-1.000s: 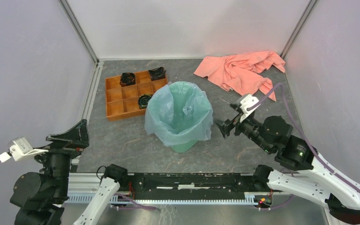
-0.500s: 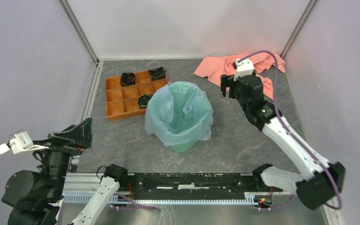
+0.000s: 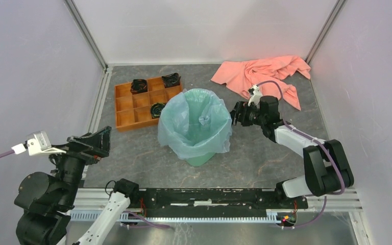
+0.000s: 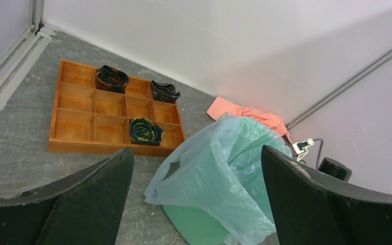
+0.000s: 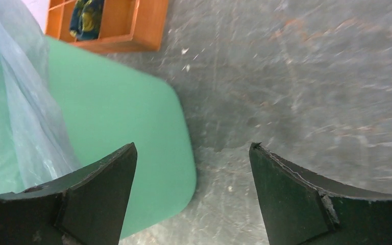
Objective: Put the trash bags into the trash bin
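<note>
The mint-green trash bin (image 3: 200,157) stands upright mid-table. The pale blue trash bag (image 3: 194,121) lines it, its filmy edge draped over the rim and down the outside walls. My right gripper (image 3: 235,116) is open and empty, low beside the bin's right side, close to the bag's edge. In the right wrist view the gripper (image 5: 193,148) frames the bin wall (image 5: 127,132) and bare table, with the bag (image 5: 15,112) at left. My left gripper (image 3: 99,139) is open and empty at the near left, apart from the bin. Its wrist view (image 4: 195,153) shows the bag (image 4: 219,173) and the bin (image 4: 194,224) ahead.
An orange compartment tray (image 3: 125,118) with three dark rolled items sits left of the bin and also shows in the left wrist view (image 4: 71,127). A salmon-pink cloth (image 3: 260,76) lies at the back right, behind my right arm. Walls close in left, right and back.
My right arm swung up over the cloth, then came down low beside the bin's right side. My left gripper shifted slightly right toward the bin. The bag and bin have not moved.
</note>
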`<state>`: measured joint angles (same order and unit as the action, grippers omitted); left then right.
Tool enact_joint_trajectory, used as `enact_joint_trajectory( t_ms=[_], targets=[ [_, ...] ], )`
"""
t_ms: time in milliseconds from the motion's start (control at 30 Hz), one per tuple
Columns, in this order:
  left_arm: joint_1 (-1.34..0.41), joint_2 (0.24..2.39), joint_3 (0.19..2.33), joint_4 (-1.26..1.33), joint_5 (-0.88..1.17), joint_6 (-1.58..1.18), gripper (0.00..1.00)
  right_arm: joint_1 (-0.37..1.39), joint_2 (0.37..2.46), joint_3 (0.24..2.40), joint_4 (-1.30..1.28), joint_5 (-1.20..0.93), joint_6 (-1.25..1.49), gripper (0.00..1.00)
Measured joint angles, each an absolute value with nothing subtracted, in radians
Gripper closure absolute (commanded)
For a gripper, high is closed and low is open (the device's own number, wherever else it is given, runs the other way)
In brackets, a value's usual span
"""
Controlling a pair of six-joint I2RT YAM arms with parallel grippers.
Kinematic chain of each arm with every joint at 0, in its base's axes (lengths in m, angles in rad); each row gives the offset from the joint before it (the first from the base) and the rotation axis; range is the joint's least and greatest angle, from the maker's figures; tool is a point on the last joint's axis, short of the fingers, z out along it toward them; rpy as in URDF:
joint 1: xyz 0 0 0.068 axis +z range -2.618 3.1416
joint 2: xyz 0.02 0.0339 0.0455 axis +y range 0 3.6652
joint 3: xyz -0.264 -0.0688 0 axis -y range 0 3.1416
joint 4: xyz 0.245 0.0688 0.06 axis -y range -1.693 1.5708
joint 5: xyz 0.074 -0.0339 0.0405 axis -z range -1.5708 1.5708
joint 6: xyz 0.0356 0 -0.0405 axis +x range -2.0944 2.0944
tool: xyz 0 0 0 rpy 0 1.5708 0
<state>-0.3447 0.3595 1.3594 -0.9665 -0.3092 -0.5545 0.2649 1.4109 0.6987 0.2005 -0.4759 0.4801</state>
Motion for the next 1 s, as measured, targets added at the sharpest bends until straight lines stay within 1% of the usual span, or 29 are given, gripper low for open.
enact_joint_trajectory(
  t_ms=[100, 200, 333, 533, 633, 733, 900, 1000],
  targets=[
    [-0.345, 0.368, 1.386, -0.966, -0.291, -0.547, 0.00, 0.277, 1.439, 0.645, 0.283, -0.553, 0.547, 0.12],
    [-0.345, 0.374, 1.417, -0.963, -0.273, -0.542, 0.00, 0.307, 1.455, 0.635, 0.331, -0.590, 0.582, 0.12],
    [-0.345, 0.389, 1.454, -0.949, -0.243, -0.525, 0.00, 0.353, 1.456, 0.635, 0.371, -0.591, 0.577, 0.11],
    [-0.346, 0.399, 1.431, -0.928, -0.203, -0.519, 0.00, 0.397, 1.494, 0.700, 0.333, -0.560, 0.524, 0.13],
    [-0.346, 0.399, 1.416, -0.923, -0.189, -0.519, 0.00, 0.447, 1.500, 0.701, 0.339, -0.524, 0.527, 0.13],
    [-0.347, 0.406, 1.411, -0.916, -0.161, -0.520, 0.00, 0.557, 1.498, 0.697, 0.356, -0.456, 0.557, 0.12],
    [-0.347, 0.445, 1.411, -0.892, -0.105, -0.521, 0.00, 0.733, 1.485, 0.641, 0.493, -0.324, 0.675, 0.12],
    [-0.347, 0.471, 1.407, -0.876, -0.068, -0.522, 0.00, 0.786, 1.535, 0.681, 0.555, -0.272, 0.717, 0.13]
  ],
)
